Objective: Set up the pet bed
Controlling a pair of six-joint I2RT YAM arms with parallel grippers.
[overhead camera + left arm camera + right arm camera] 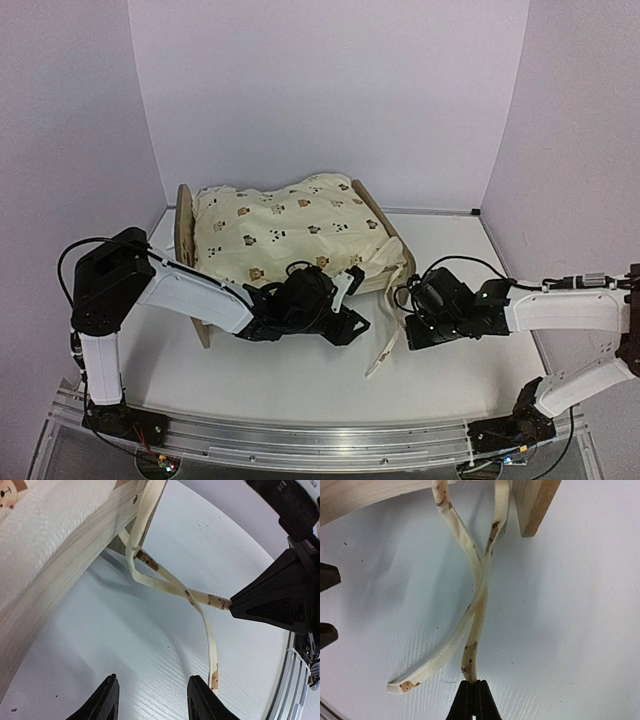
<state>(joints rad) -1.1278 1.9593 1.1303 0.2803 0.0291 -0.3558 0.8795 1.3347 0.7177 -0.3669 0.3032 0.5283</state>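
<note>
The pet bed is standing at the back middle of the white worktop, with an animal-print quilt lying over it. 2 cream ties are hanging off its front right corner and crossing above the worktop. The right pincer is clamping together on the end of 1 tie. The other tie is lying loose. The left pincer is hovering just beside them, fingers apart, gripping nothing.

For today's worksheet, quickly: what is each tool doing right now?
Left tool: open, holding nothing.
Right tool: closed on a cream tie strap.
</note>
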